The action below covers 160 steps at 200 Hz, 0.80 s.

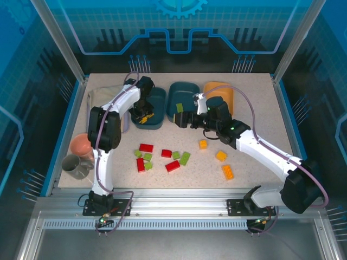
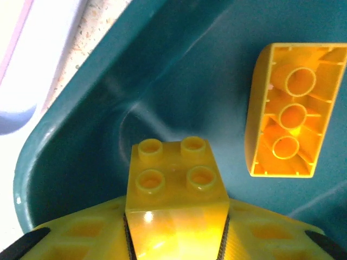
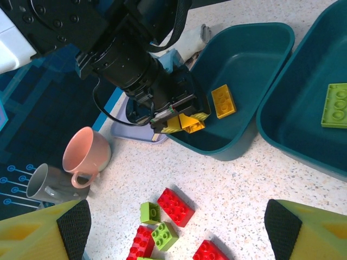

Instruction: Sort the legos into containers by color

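Observation:
My left gripper (image 1: 142, 115) hangs inside the left dark teal container (image 1: 157, 100), shut on a square yellow lego (image 2: 176, 179) with its studs facing outward. An oblong yellow lego (image 2: 290, 111) lies upside down on that container's floor (image 2: 179, 59). The middle teal container (image 1: 184, 93) holds a green lego (image 1: 179, 108). The light orange container (image 1: 219, 92) stands to its right. My right gripper (image 1: 184, 118) hovers open in front of the containers, with nothing between its fingers (image 3: 65, 233). Red (image 1: 146, 147), green (image 1: 185, 158) and orange-yellow (image 1: 221, 156) legos lie loose on the table.
A pink cup (image 1: 82, 144) and a grey mug (image 1: 76, 165) stand at the table's left edge. A pale lavender tray (image 3: 135, 132) lies just left of the left container. The right arm stretches diagonally over the table's right half.

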Motion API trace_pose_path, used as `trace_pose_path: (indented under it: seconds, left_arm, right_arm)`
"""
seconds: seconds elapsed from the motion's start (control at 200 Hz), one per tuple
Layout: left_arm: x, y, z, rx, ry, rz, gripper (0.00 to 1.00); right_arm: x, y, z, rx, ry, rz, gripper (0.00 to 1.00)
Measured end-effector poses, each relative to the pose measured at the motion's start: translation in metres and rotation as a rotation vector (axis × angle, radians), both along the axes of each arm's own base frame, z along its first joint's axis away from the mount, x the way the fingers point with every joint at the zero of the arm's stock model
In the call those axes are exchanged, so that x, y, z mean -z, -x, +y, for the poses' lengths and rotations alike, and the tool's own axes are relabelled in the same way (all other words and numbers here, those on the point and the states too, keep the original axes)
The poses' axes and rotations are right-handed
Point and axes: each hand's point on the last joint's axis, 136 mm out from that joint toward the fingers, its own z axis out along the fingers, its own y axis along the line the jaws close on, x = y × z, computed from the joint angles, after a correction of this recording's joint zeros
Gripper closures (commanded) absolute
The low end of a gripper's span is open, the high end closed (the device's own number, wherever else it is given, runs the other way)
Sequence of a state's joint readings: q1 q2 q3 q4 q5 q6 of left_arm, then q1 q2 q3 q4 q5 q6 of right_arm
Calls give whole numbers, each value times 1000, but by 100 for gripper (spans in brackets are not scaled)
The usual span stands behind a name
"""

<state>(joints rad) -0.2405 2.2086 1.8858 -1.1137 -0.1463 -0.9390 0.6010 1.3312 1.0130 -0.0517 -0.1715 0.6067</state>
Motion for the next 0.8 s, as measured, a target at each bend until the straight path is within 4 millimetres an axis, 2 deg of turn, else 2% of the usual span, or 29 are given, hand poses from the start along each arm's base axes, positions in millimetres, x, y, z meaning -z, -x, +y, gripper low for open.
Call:
trace_pose_path:
  seconds: [0.13,0.38,0.48,0.55,0.675,0.735,0.8]
  left_arm:
    - [0,-1,-1,17,1,-4,38]
    - [-2,-3,-4,32,3,-12,33]
    - [-16,-6,-11,45,11,-49,30]
    - [-37,-7,-19,66,25,-103,29]
    - [-100,-4,-39,139,71,-281,26]
    - [-132,12,-47,183,99,-371,26]
    - [-153,38,-52,219,131,-433,26]
  right_arm:
    - [5,-1,-4,10,7,17,14]
    - [26,9,-16,21,81,86,16]
    - [37,18,-25,17,145,112,18]
    - [48,28,-27,0,206,132,19]
    - [65,64,-10,-128,327,130,18]
    - [70,89,6,-233,382,96,18]
    - [76,115,20,-363,439,40,18]
